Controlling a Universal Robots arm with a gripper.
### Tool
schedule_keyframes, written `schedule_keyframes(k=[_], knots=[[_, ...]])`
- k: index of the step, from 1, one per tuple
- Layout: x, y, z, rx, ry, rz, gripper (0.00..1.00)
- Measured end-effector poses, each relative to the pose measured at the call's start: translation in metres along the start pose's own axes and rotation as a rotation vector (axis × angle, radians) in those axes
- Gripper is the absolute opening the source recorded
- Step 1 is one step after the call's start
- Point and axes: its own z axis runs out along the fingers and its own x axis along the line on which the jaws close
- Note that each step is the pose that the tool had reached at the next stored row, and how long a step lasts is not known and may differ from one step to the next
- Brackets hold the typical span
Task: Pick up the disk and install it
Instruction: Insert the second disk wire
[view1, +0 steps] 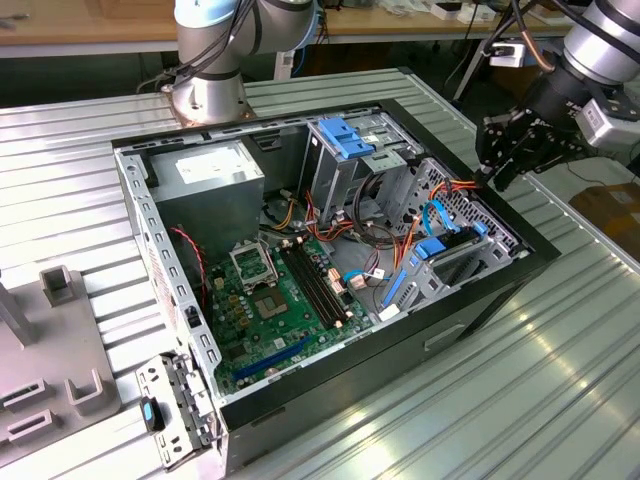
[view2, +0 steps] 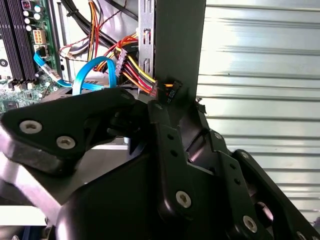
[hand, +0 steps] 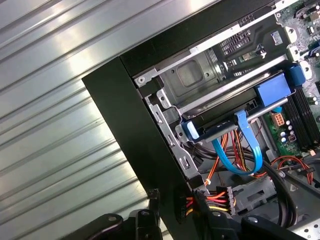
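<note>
The gripper (view1: 497, 172) hovers at the computer case's (view1: 470, 320) edge near the seated disk (view1: 452, 247) (whether its fingers grip anything, I cannot tell).

The silver-grey jointed robot arm (view1: 600, 45) reaches in from the exterior view's upper right, its wrist angled downward. At its end the black metal gripper (view1: 503, 172) points down and toward the exterior view's left, its fingers only partly open, holding nothing.
</note>
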Motion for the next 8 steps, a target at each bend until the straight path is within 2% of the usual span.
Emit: schedule_keyframes(k=[1,5,6,8], knots=[[0.0000,0.0000,0.0000,0.0000,0.0000,0.000,0.33],[0.0000,0.0000,0.0000,0.0001,0.0000,0.000,0.31],[0.0000,0.0000,0.0000,0.0001,-0.0001,0.000,0.24],[0.0000,0.0000,0.0000,0.0001,-0.0001,0.000,0.24]])
